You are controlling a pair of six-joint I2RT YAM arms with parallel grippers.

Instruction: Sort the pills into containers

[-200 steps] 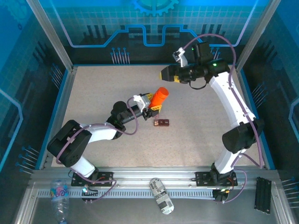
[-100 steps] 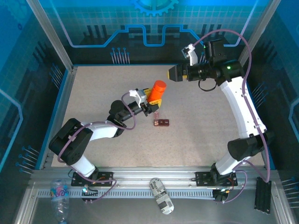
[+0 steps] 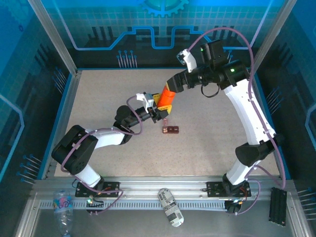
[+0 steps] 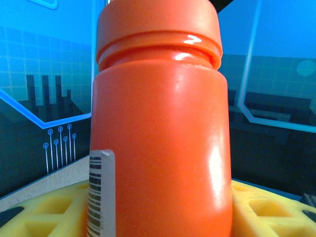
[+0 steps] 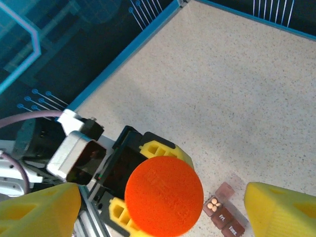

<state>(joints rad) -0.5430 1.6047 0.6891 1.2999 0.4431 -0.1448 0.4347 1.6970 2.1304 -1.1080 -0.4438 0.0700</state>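
An orange pill bottle (image 3: 165, 99) with its orange cap (image 5: 164, 196) on stands upright above the table. My left gripper (image 3: 157, 111) is shut on its lower body. In the left wrist view the bottle (image 4: 160, 128) rises between the yellow fingers (image 4: 44, 212). My right gripper (image 3: 172, 85) hangs open just above the cap. Its yellow fingers (image 5: 37, 210) stand wide on either side without touching it. The dark maroon containers (image 3: 171, 130) lie on the table beside the bottle. One cell is open with several pale pills (image 5: 213, 204) in it.
The table has blue-edged walls at the back and sides. On the near rail outside the table lie a clear plastic bottle (image 3: 63, 206), a white-labelled object (image 3: 170, 213) and a black block (image 3: 278, 206).
My right gripper has swung left to just over the bottle cap. The left gripper has raised the bottle from tilted to upright.
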